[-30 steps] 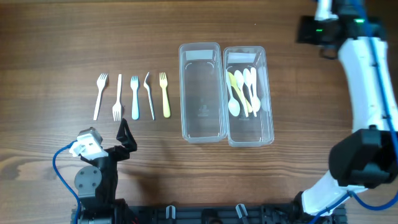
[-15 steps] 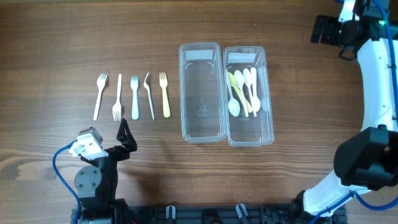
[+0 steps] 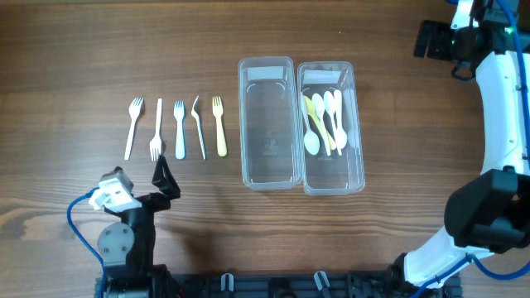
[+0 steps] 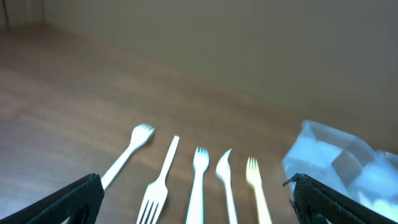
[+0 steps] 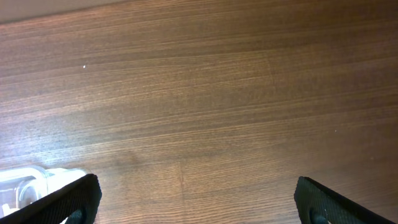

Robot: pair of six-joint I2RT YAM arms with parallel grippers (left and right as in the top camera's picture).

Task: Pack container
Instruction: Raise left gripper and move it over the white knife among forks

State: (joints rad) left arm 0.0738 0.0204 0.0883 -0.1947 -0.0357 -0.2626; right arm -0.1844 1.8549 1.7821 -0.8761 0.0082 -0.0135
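Observation:
Two clear plastic containers stand side by side at the table's middle. The left container (image 3: 268, 124) is empty. The right container (image 3: 331, 128) holds several plastic spoons (image 3: 324, 122). Several plastic forks (image 3: 177, 128) lie in a row to the left; they also show in the left wrist view (image 4: 198, 180). My left gripper (image 3: 164, 175) is open and empty just below the forks, its fingertips wide apart in the left wrist view (image 4: 196, 199). My right gripper (image 3: 431, 39) is open and empty at the far right back, over bare wood (image 5: 199, 199).
The container corner (image 5: 25, 180) shows at the lower left of the right wrist view. The right arm's white links (image 3: 501, 108) run down the table's right edge.
The right gripper moved right toward the back right corner a second ago and has since held still. The left gripper has shifted slightly up toward the forks.

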